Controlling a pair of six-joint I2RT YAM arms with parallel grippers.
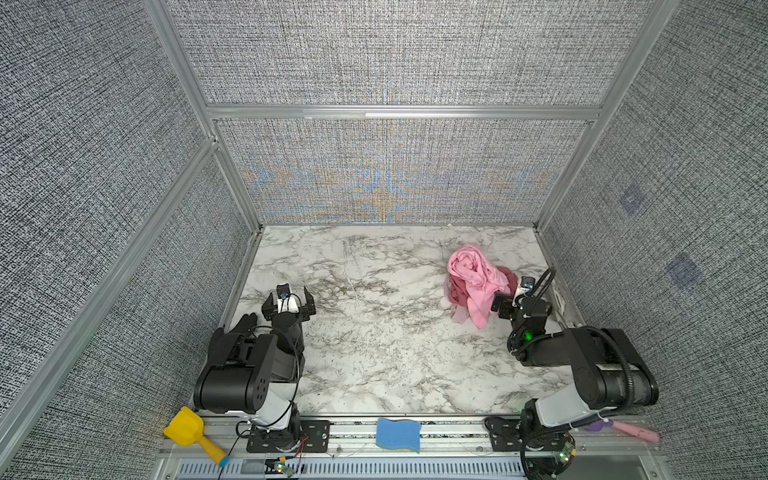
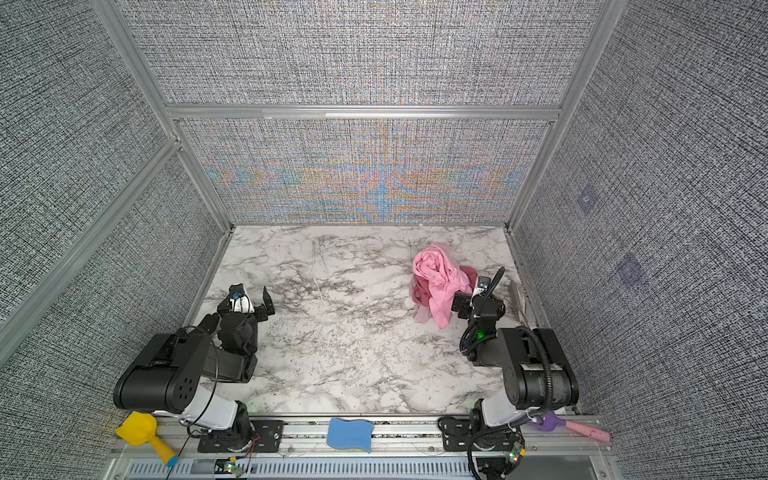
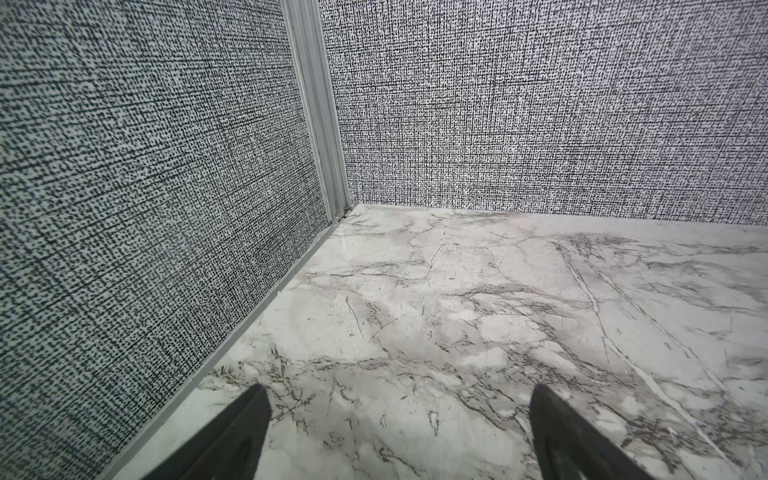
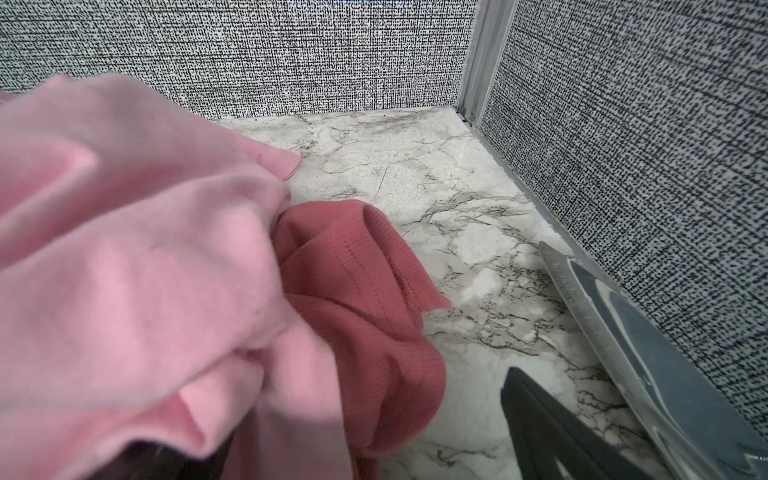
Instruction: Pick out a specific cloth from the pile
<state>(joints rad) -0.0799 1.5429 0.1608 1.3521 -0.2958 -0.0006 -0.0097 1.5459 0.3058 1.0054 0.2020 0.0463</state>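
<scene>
My right claw (image 1: pixel 508 296) is wide open and holds nothing, right against the pile (image 1: pixel 473 272), nearer than my open left claw (image 1: pixel 291 296), but the pale cloth (image 1: pixel 458 314) peeks out low on the pile's other side from it

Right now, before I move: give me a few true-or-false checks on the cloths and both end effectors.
1. The left end effector is open over bare table. True.
2. The pile sits beside the left arm. False: it lies by the right end effector.
3. The bright pink cloth tops the pile. True.
4. The right end effector is shut on the dark red cloth. False: it is open.
5. The pale cloth peeks out at the pile's near edge. True.
</scene>
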